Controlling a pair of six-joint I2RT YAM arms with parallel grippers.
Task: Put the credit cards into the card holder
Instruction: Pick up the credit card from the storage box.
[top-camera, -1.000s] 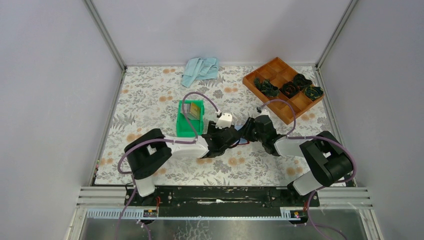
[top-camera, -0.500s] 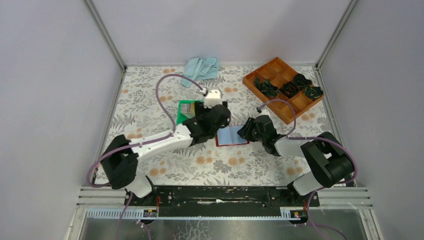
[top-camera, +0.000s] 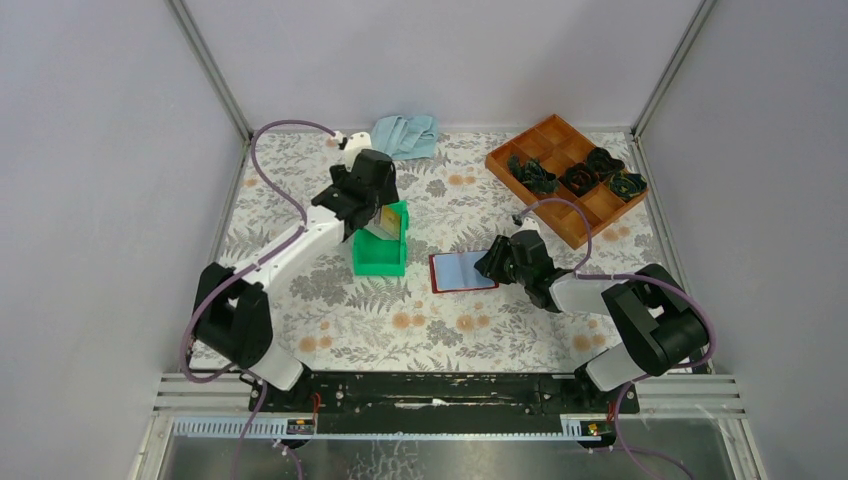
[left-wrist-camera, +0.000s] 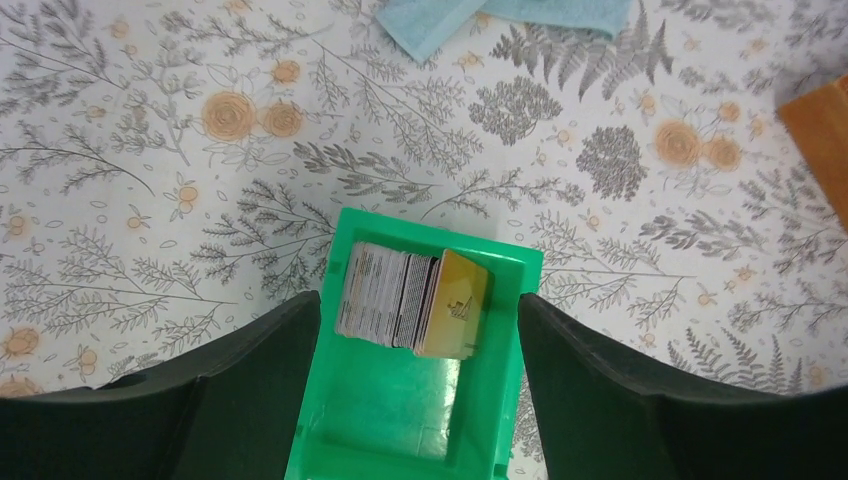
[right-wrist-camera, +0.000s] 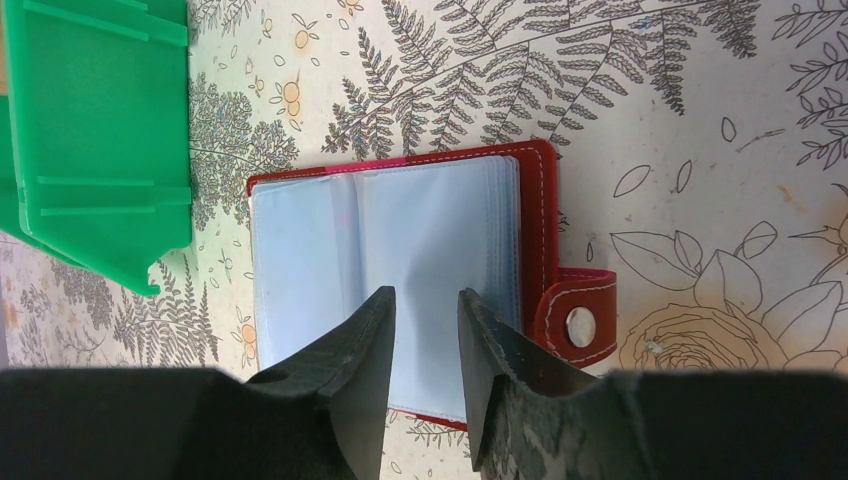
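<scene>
We hold left fingers (left-wrist-camera: 250, 385) wide apart astride green bin (left-wrist-camera: 400, 430), aiming for credit cards (left-wrist-camera: 410, 300) stacked inside. Right fingers (right-wrist-camera: 340, 375), narrowly apart, sit over open card holder (right-wrist-camera: 300, 250), likely pinning it.

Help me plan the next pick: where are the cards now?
The cards stand bunched in the far end of the green bin, left of centre in the top view, with the open holder lying to the bin's right.
</scene>
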